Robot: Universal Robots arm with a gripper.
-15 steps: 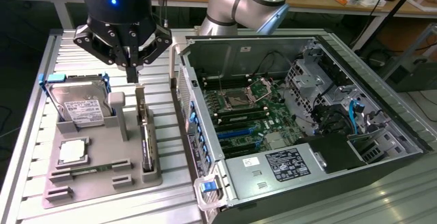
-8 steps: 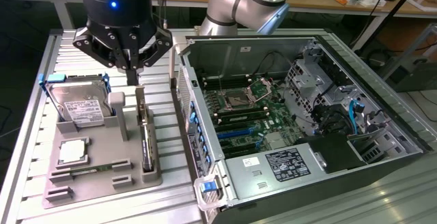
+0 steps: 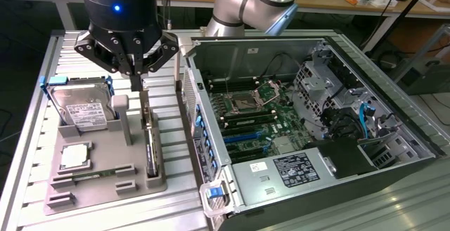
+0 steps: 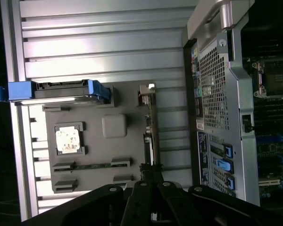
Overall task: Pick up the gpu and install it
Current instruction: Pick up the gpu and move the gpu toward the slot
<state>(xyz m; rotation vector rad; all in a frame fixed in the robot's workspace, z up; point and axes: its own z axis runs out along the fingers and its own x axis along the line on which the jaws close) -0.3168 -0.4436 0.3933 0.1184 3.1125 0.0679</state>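
currently the gripper hangs over the grey holder tray on the slatted aluminium table, its fingers drawn fully together. they sit right above one end of the gpu; whether they touch or pinch it i cannot tell. the gpu stands on its thin edge in a slot along the tray's side nearest the open computer case. in the same tray, a hard drive in a blue caddy stands upright, and a square silver-topped chip lies flat. the case lies on its side at the exterior view's right, motherboard exposed.
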